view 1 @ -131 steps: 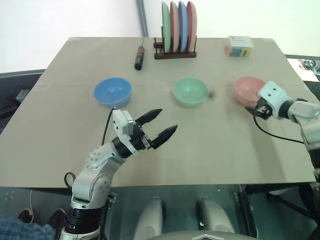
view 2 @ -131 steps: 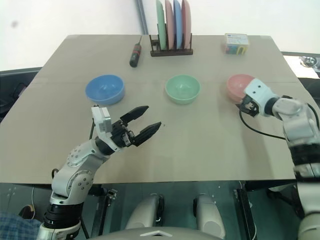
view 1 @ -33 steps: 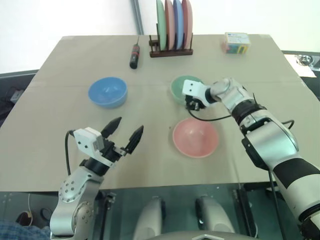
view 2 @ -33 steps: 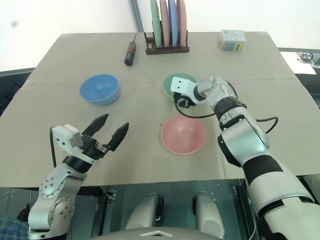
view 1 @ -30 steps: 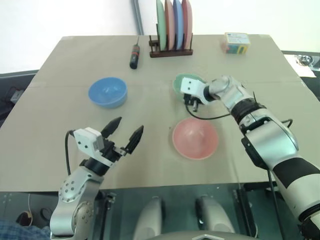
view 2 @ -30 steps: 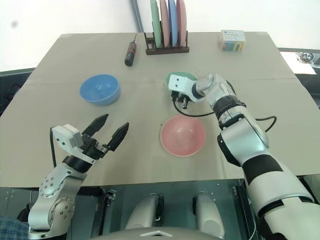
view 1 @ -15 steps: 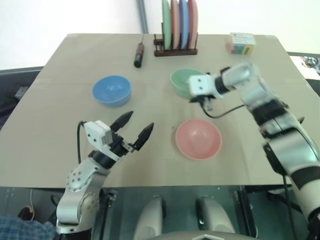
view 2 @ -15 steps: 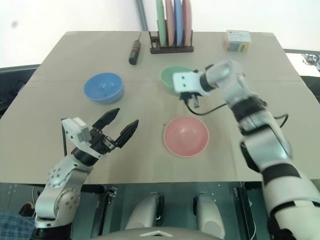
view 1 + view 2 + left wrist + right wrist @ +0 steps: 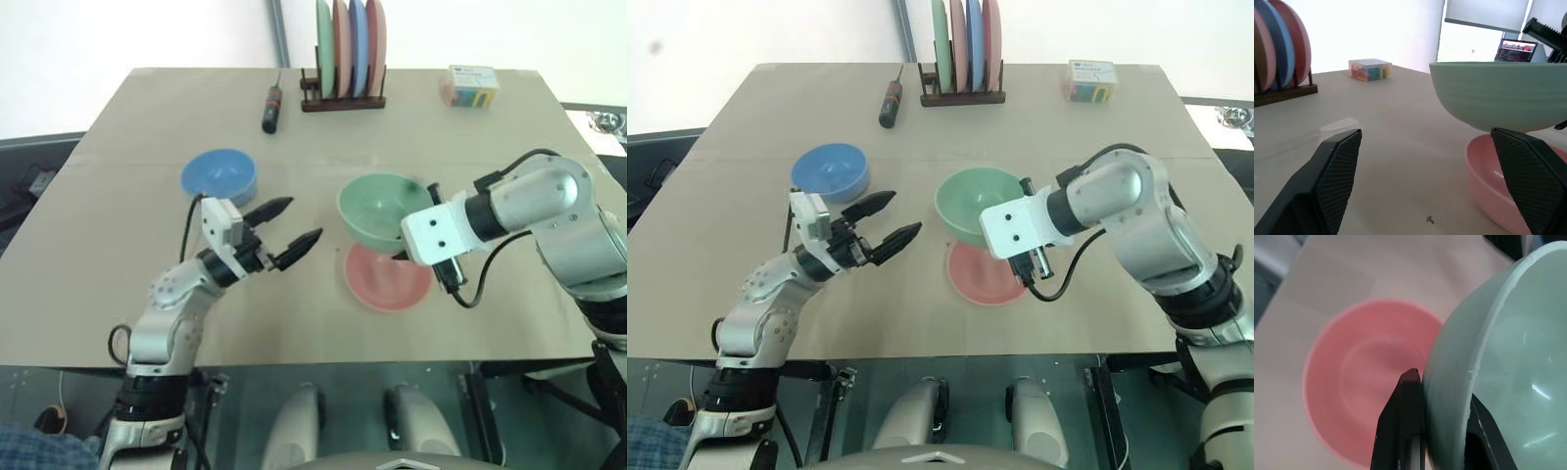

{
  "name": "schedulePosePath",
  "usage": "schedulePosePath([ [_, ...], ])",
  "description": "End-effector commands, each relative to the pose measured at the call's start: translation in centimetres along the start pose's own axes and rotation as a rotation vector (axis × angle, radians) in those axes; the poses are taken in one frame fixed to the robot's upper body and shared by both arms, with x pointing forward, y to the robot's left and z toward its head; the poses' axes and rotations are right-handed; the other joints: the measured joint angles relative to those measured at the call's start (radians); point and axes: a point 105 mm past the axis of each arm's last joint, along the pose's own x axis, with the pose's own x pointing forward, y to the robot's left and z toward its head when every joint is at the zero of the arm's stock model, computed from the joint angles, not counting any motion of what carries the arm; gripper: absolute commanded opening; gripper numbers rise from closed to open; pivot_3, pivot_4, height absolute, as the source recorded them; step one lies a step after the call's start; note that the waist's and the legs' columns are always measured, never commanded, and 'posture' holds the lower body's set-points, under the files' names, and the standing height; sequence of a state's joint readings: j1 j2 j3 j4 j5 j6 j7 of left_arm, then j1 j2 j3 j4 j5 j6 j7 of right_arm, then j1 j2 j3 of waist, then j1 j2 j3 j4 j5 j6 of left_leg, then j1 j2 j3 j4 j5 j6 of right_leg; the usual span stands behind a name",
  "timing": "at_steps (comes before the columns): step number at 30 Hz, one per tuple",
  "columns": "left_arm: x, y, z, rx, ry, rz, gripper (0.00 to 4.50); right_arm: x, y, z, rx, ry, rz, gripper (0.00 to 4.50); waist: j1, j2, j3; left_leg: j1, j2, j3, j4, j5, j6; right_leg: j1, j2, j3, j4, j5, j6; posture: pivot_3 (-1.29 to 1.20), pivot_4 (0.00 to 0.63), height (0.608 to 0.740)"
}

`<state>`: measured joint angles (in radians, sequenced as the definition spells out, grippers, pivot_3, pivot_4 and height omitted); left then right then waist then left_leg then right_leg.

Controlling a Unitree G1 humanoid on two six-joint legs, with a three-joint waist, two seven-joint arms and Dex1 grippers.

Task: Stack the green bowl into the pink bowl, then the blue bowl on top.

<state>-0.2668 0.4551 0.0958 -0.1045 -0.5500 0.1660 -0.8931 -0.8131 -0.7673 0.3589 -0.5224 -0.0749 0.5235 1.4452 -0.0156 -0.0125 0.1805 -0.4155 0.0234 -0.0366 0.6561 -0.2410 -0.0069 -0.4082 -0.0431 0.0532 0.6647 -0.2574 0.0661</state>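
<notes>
Right hand [image 9: 1442, 401] pinched the green bowl [image 9: 384, 208] by its rim, raised above the pink bowl [image 9: 387, 282] on the tan surface [image 9: 118, 176]. Left hand [image 9: 282, 237] was spread. Blue bowl [image 9: 218, 176] sat near the plate rack [image 9: 345, 59]; white wall [image 9: 118, 34] behind.

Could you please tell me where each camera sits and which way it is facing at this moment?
Head stereo pair: looks forward and down over the table; both arms show.
Left wrist: looks along the open left gripper at the green bowl raised over the pink bowl.
Right wrist: looks down its fingers pinching the green bowl's rim.
All share both bowls.
</notes>
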Motion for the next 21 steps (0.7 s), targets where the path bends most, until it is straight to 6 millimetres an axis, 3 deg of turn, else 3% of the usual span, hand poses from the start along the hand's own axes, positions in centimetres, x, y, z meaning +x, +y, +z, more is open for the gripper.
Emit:
schedulePosePath([
  [1, 0.6, -0.3, 0.7, 0.025, -0.024, -0.048, 4.50, -0.9, 0.4, 0.8, 0.004, -0.010, -0.032, 1.78, 0.001, 0.000, 0.000, 0.000, 0.000, 0.000, 0.000, 0.000, 0.000, 0.000, 0.000, 0.000, 0.000, 0.000, 0.000, 0.00, 0.150, 0.740],
  [7, 0.9, -0.3, 0.6, 0.022, -0.019, -0.068, 4.50, -1.8, -0.1, 1.4, 0.099, -0.042, -0.095, 4.25, 0.000, 0.000, 0.000, 0.000, 0.000, 0.000, 0.001, 0.000, 0.000, 0.000, 0.000, 0.000, 0.000, 0.000, 0.000, 0.00, 0.150, 0.740],
  [13, 1.0, 0.9, 1.2, 0.081, 0.007, -0.018, 4.50, -4.8, -0.1, 0.6, 0.353, -0.166, -0.174, 4.25, 0.004, -0.001, 0.000, -0.001, 0.000, -0.001, 0.002, 0.000, 0.000, 0.001, 0.000, 0.000, 0.000, 0.000, 0.000, 0.00, 0.150, 0.740],
  [21, 1.0, 6.5, 2.0, 0.290, 0.189, 0.191, 4.50, -8.9, -1.0, -1.6, 0.585, -0.380, -0.396, 4.25, 0.002, -0.001, 0.000, 0.000, 0.000, -0.001, 0.004, 0.000, 0.000, 0.002, 0.000, 0.000, 0.001, 0.000, 0.000, 0.00, 0.150, 0.740],
])
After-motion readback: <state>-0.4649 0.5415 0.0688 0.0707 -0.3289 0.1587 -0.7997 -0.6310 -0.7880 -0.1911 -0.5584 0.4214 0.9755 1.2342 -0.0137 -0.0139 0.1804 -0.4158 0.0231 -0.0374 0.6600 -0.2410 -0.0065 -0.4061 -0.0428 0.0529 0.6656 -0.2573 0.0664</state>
